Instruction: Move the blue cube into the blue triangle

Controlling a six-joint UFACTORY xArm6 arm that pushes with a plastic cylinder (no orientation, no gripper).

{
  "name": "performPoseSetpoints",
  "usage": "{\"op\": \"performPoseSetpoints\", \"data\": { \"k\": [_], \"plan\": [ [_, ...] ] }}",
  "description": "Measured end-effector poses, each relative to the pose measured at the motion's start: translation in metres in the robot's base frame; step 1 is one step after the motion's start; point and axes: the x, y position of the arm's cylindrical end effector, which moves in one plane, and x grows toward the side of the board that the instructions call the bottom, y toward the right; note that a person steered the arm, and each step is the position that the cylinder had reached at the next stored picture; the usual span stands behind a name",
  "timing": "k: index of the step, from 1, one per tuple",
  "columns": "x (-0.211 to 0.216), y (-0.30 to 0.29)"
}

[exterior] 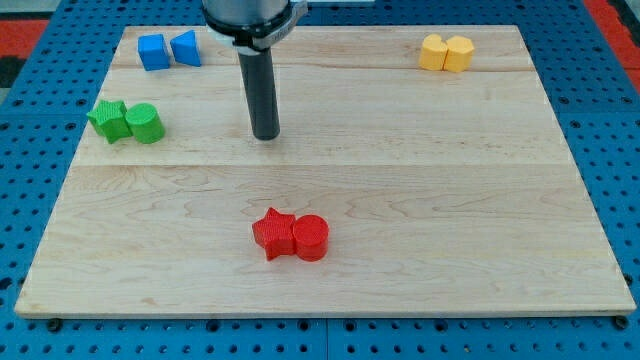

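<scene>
No text, labels, brand names, numbers or signs can be read anywhere in this view. The wooden board [330,280] shows only plain grain, and the blue pegboard [30,100] around it carries rows of holes but no markings. The coloured blocks, from the blue cube [153,51] at about 10 o'clock to the red pair near 6 o'clock, have bare faces. The dark rod above my tip [266,136] is also unmarked.

One cam only, set high at the pale wooden board's [330,190] near edge, facing down & fwd across it. Mid-range: whole board fits, blue pegboard table [30,180] showing round it. Dark rod enters past board's far edge.
</scene>
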Motion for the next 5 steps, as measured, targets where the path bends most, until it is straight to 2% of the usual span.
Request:
{"op": "performPoseSetpoints", "data": {
  "k": [3,4,5],
  "plan": [
    [-0.031,0.003],
    [-0.057,-0.017],
    [-0.067,-0.066]
  ]
}}
